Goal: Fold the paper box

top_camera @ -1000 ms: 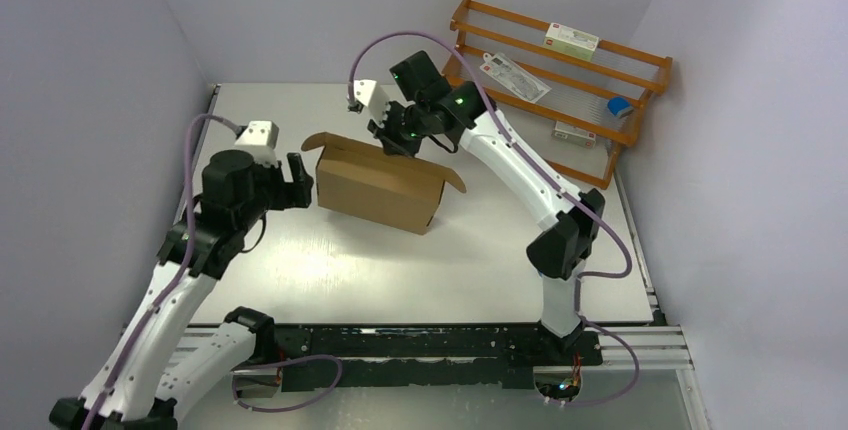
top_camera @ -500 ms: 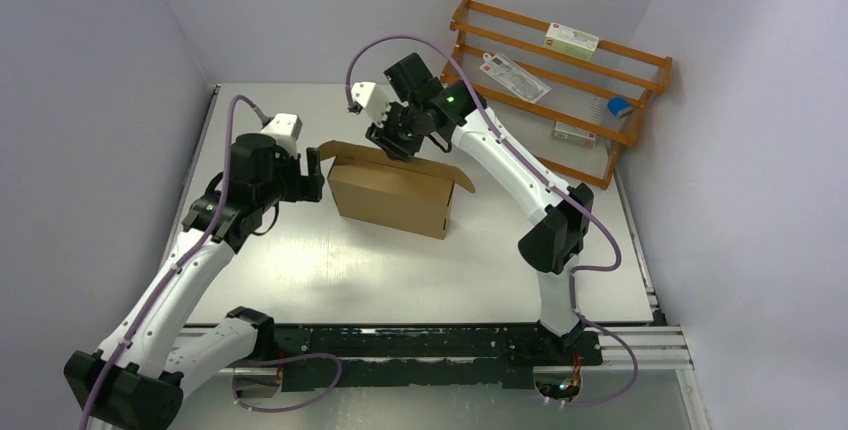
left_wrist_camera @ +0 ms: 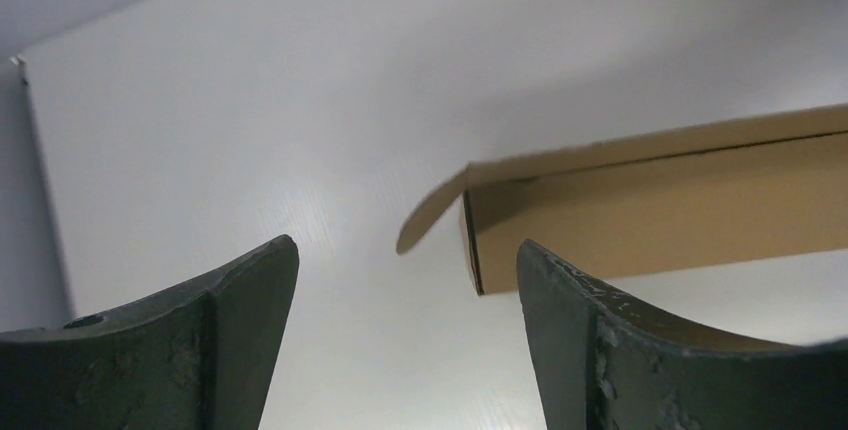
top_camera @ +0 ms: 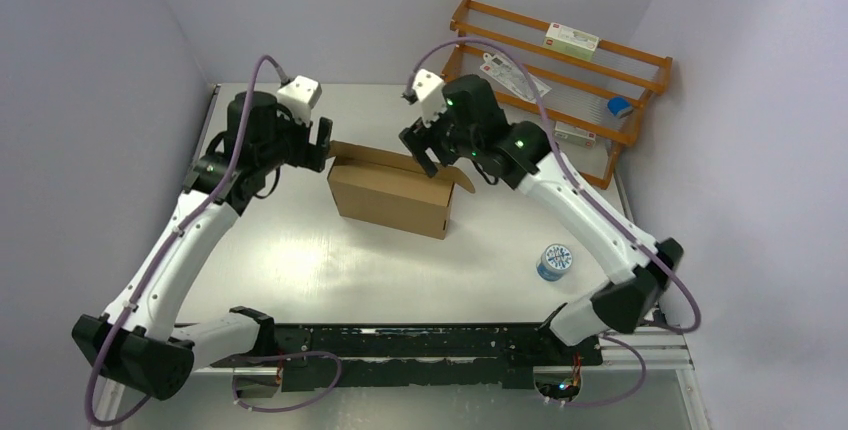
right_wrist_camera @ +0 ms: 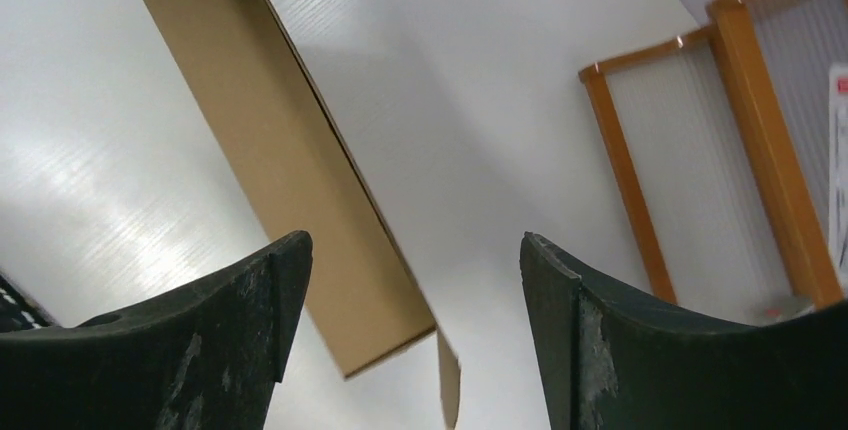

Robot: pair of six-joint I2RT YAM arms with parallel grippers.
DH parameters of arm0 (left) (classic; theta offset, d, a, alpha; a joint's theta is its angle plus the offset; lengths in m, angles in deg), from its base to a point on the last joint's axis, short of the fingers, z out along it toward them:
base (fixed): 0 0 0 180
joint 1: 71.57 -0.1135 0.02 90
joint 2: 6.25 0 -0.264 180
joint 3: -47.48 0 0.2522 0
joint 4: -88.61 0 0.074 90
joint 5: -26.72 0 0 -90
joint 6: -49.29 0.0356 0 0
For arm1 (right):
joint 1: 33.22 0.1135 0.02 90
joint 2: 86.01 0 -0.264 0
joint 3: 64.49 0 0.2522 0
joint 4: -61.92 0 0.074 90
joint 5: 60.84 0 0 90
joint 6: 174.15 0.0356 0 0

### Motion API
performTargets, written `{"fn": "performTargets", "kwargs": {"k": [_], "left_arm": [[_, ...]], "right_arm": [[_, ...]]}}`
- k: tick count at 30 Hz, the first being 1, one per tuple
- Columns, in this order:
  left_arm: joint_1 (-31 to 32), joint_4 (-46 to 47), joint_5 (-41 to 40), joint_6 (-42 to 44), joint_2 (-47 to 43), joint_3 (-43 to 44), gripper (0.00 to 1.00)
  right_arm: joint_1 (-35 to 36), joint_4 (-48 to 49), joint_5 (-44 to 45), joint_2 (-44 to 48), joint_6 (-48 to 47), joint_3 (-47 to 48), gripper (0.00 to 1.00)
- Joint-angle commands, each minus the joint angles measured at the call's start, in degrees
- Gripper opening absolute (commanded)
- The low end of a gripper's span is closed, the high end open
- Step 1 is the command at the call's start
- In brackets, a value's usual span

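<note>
Though it stands rectangular, the paper box [top_camera: 390,200] has rounded tabs [left_wrist_camera: 425,222].

Pale lilac walls [top_camera: 300,10] enclose a white table [top_camera: 330,260] and an orange rack [top_camera: 625,48].

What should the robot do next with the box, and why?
Probably move the left gripper to the left tab of the box and press it in. It and the right gripper are open, holding nothing, and that tab sticks out just beside it.
</note>
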Motion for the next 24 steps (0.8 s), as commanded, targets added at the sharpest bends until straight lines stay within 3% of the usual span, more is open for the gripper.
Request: {"fn": "performTargets", "kwargs": {"k": [1, 5, 10, 24], "left_arm": [[-0.39, -5.39, 0.69, 7.30, 4.04, 8.82, 0.84], [-0.63, -7.41, 2.46, 10.35, 5.90, 12.86, 0.84], [-0.69, -4.86, 9.45, 14.98, 6.01, 10.36, 0.83], [-2.21, -10.54, 14.55, 19.47, 17.87, 16.92, 0.76]], "right_arm": [[-0.15, 6.07, 5.77, 8.41, 9.57, -7.79, 0.80], [-0.14, 3.93, 9.42, 15.49, 12.72, -13.06, 0.80], [-0.11, 0.72, 14.16, 19.13, 13.61, -18.11, 0.77], [-4.39, 3.95, 8.16, 17.07, 15.50, -23.85, 0.57]]}}
